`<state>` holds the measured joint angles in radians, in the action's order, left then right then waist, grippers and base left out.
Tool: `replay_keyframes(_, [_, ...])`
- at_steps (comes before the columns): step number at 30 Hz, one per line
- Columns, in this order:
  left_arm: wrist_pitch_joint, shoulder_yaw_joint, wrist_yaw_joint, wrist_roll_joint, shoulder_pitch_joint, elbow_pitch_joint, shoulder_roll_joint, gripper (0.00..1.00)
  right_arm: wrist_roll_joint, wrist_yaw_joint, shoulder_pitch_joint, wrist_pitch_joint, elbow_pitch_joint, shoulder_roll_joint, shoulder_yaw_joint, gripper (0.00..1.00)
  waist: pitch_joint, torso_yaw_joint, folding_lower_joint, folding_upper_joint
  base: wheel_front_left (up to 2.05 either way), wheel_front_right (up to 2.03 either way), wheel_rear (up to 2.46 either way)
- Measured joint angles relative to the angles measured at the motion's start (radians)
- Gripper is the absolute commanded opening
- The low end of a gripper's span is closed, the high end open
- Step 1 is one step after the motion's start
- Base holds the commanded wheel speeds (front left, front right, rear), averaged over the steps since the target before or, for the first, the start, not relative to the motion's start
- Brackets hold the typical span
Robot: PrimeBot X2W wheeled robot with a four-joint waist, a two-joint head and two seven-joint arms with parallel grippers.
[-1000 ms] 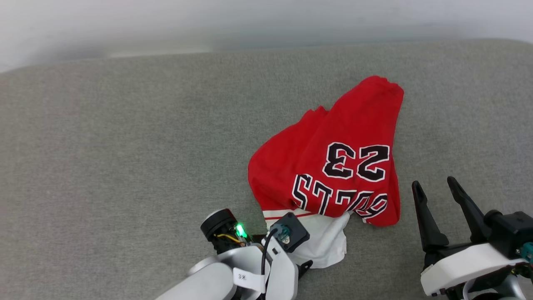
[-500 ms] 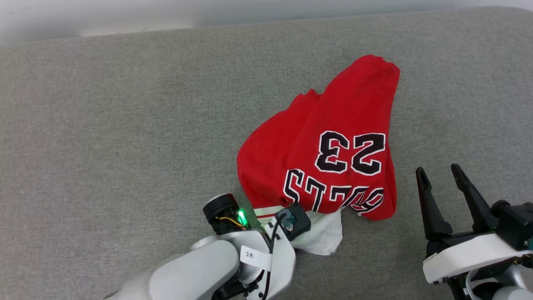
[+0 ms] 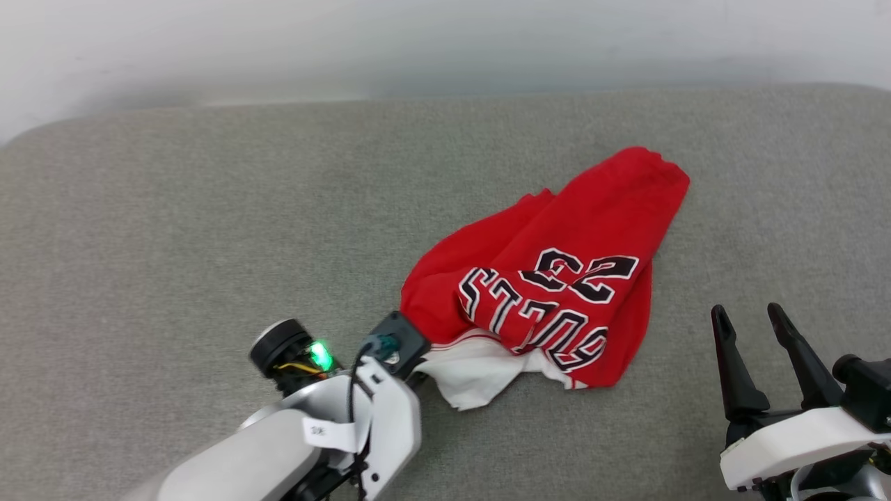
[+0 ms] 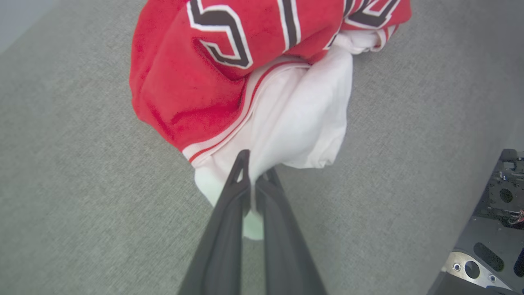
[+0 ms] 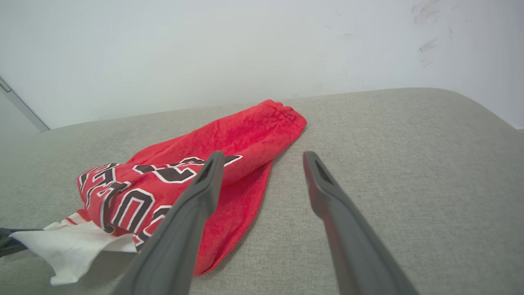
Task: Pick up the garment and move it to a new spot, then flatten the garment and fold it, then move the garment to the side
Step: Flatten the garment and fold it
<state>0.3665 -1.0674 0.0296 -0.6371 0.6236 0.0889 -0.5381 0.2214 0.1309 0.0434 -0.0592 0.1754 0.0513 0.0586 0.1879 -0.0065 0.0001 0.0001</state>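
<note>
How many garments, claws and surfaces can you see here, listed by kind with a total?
Garments: 1, the red and white garment, rumpled.
Claws: 2, the left claw shut on the garment's white part, the right claw open and apart from it.
Surfaces: 1, the grey padded surface under it all.
Total: 4.

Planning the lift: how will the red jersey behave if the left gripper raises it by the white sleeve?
Probably floppy: the red jersey lies crumpled in soft folds, so it would likely hang limp below the left gripper. It looks light, pinched only at its white sleeve. The textured grey cushion may drag on trailing cloth.
</note>
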Motion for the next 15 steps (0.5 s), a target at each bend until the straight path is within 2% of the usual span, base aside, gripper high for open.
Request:
replay_keyframes(9, [0.003, 0.092, 0.169, -0.090, -0.171, -0.157, -0.170, 0.00, 0.009, 0.000, 0.027, -0.014, -0.004, 0.000, 0.010, 1.00, -0.073, 0.048, -0.0001, 0.0000, 0.00, 0.00, 0.00])
replay_keyframes(13, [-0.029, 0.132, 0.236, -0.174, -0.291, -0.151, -0.203, 0.00, 0.017, 0.000, 0.036, -0.018, -0.001, 0.000, 0.013, 1.00, -0.080, 0.051, -0.0001, 0.0000, 0.00, 0.00, 0.00])
replay_keyframes(15, [-0.059, 0.149, 0.250, -0.214, -0.342, -0.126, -0.203, 0.00, 0.017, 0.000, 0.040, -0.021, -0.001, 0.000, 0.015, 1.00, -0.081, 0.051, -0.0001, 0.0000, 0.00, 0.00, 0.00])
